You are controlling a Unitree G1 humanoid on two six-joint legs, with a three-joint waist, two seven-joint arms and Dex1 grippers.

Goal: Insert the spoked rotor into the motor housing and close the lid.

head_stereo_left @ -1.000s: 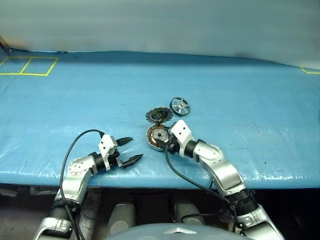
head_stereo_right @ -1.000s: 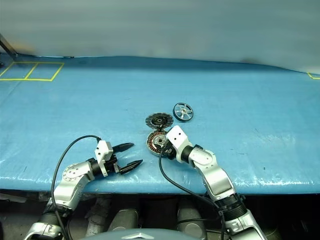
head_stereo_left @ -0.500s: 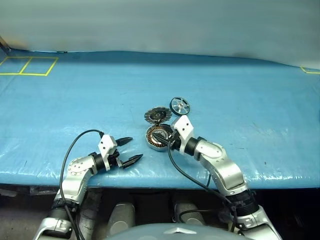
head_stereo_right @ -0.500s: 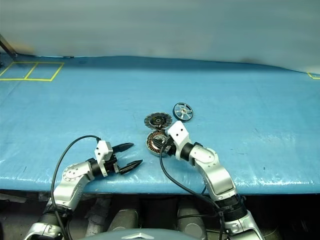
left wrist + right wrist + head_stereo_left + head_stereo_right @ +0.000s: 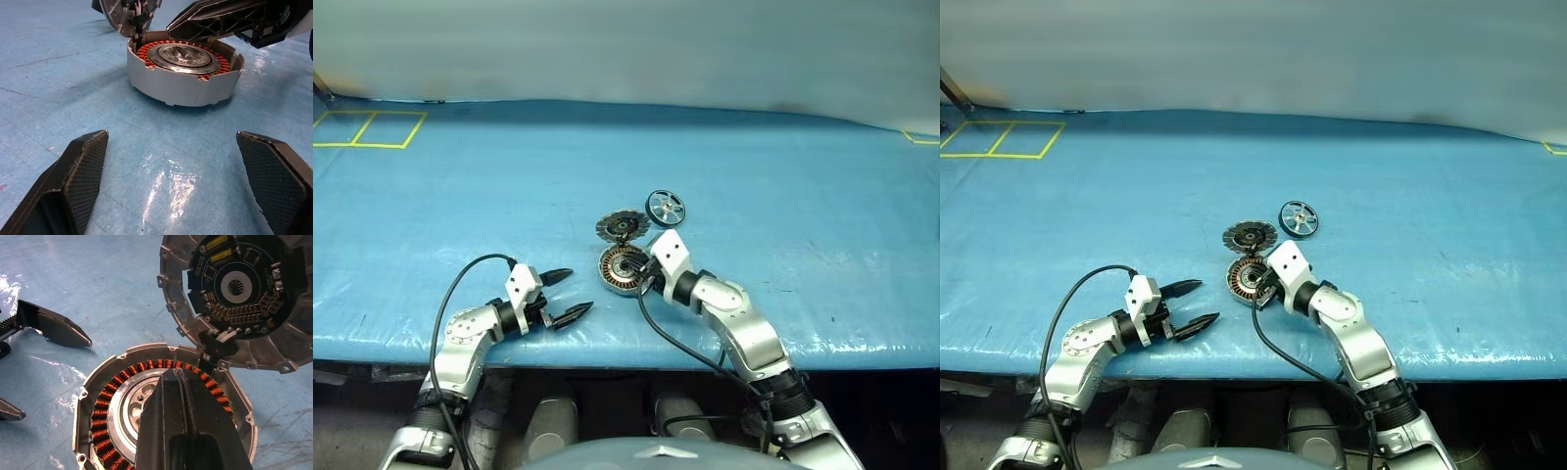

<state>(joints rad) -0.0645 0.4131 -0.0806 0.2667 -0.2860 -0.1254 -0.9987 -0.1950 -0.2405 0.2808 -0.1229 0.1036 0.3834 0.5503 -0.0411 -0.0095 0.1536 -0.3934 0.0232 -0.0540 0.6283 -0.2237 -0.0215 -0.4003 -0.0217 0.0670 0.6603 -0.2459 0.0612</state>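
With its two black fingers pressed flat together and nothing between them, the right tool sits over the round grey motor housing, the one with the ring of copper-orange windings around a silver hub. In the right wrist view the clenched fingers lie across the near part of that hub, their tips reaching the far arc of windings; whether they actually touch the metal I cannot tell. The housing rests flat on the blue plastic-covered bench, close to the near edge and about mid-width.

Just beyond it, on the far side, there's the grey metal lid with its notched, finned rim, meeting the housing's far edge at a small dark link, its dark inner face with circuit parts showing. To the far right of the lid, apart from it, the small round spoked rotor with dark rim and shiny silver spokes lies flat on the bench.

Over on the left, the left tool hangs at the near edge of the bench, fingers spread wide and released, gripping nothing, aimed right toward the housing with bare blue sheet between. Yellow tape lines mark squares at the far left corner.
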